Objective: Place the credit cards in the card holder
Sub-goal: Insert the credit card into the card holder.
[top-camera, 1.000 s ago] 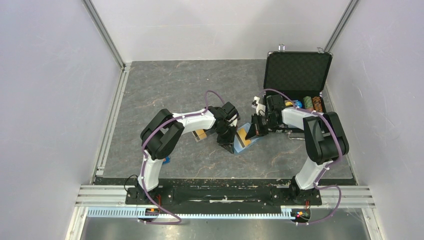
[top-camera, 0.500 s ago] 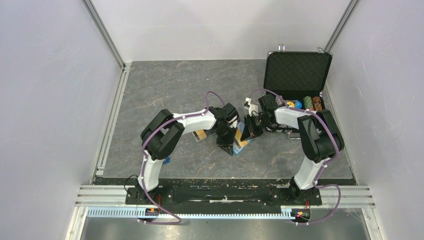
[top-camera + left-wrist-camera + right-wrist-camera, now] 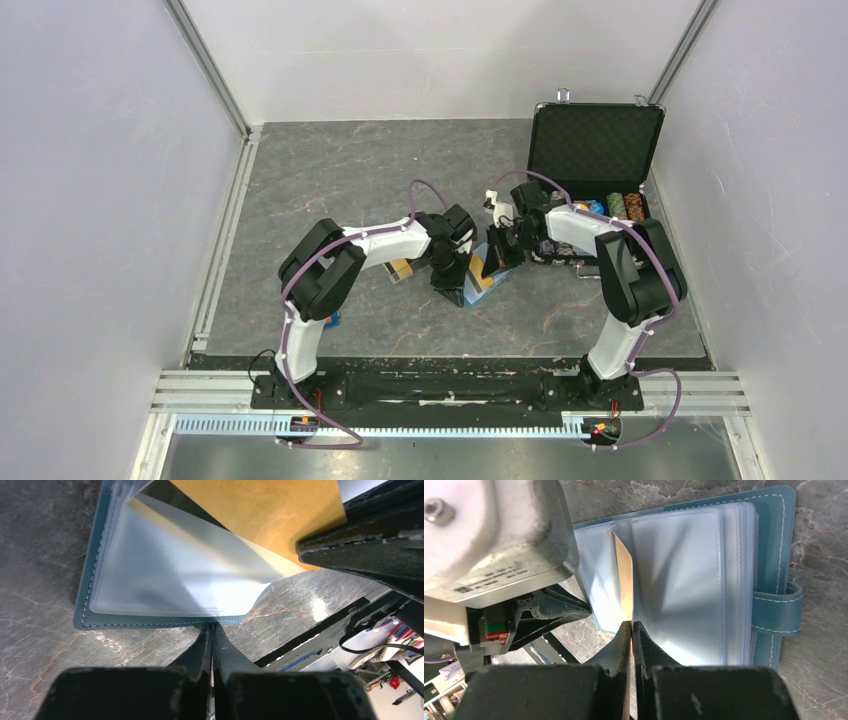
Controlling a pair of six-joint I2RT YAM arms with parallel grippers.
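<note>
Right gripper (image 3: 631,627): jaws clamped on orange card (image 3: 625,580), edge-on among card holder (image 3: 774,540) sleeves. Left gripper (image 3: 212,635): jaws closed, apparently pinching the holder's edge.

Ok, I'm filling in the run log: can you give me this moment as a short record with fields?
left hand: shut, apparently pinching the card holder at its edge
right hand: shut on an orange card
orange card: on edge, leading end among the clear sleeves
card holder: open on the table, snap tab unfastened
progress: card not fully inserted
</note>
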